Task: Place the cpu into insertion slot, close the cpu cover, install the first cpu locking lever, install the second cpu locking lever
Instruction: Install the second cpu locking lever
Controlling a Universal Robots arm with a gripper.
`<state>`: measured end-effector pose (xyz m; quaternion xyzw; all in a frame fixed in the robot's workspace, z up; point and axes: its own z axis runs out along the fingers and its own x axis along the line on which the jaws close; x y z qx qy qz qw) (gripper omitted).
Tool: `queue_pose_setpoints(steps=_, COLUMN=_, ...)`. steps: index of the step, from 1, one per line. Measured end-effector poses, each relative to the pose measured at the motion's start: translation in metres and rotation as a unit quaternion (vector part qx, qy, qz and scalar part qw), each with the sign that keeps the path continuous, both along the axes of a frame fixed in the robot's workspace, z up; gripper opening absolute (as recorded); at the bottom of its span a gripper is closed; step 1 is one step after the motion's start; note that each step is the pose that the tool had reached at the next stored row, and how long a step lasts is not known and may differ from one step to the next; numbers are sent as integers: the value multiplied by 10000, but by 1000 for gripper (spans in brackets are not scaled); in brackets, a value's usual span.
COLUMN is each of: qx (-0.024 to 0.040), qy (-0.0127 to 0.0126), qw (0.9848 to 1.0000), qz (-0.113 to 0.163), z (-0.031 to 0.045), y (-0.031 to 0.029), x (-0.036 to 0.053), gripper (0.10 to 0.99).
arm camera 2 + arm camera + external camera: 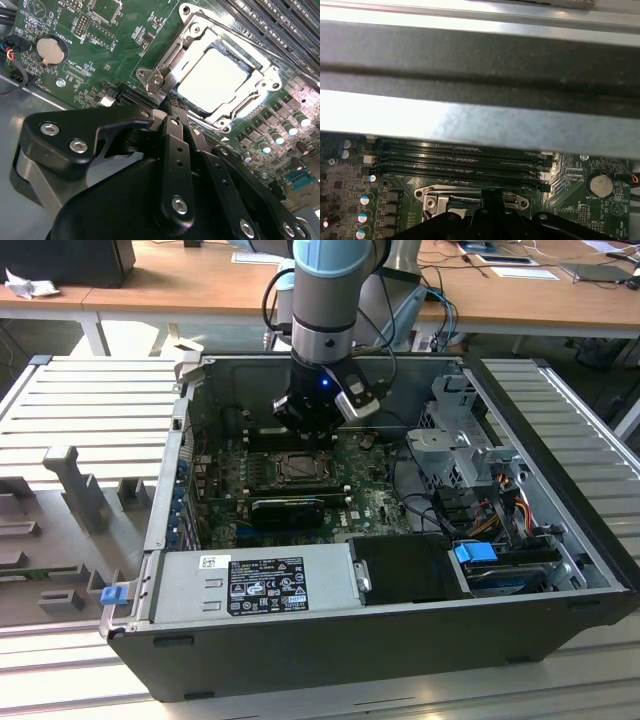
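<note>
Silver cpu cover [220, 80] shut — pincer [172, 107] just beside.

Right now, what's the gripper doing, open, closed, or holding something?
Gripper: shut, holding nothing visible, its tip beside the cpu cover.

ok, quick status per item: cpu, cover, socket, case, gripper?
cpu: seated flat in the insertion slot.
cpu cover: closed down over the cpu, framing it.
insertion slot: occupied, cover down.
computer case: lying on its side, side panel off.
gripper: at the cover's edge, holding nothing visible.
</note>
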<state>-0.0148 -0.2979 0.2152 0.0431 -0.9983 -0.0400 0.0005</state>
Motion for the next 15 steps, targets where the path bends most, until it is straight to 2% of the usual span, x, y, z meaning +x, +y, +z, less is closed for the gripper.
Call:
queue_pose_setpoints(steps=2, qx=0, qy=0, qw=10000, qz=-2, z=0, y=-16, x=0, gripper=106)
queue_pose_setpoints(steps=4, qx=0, qy=0, qw=10000, qz=-2, z=0, y=-64, x=0, gripper=106)
queue_pose_setpoints(steps=13, qx=0, qy=0, qw=10000, qz=-2, z=0, y=-144, x=0, gripper=106)
queue_pose_setpoints(steps=15, qx=0, qy=0, qw=10000, qz=-2, z=0, y=-190, x=-1, gripper=106)
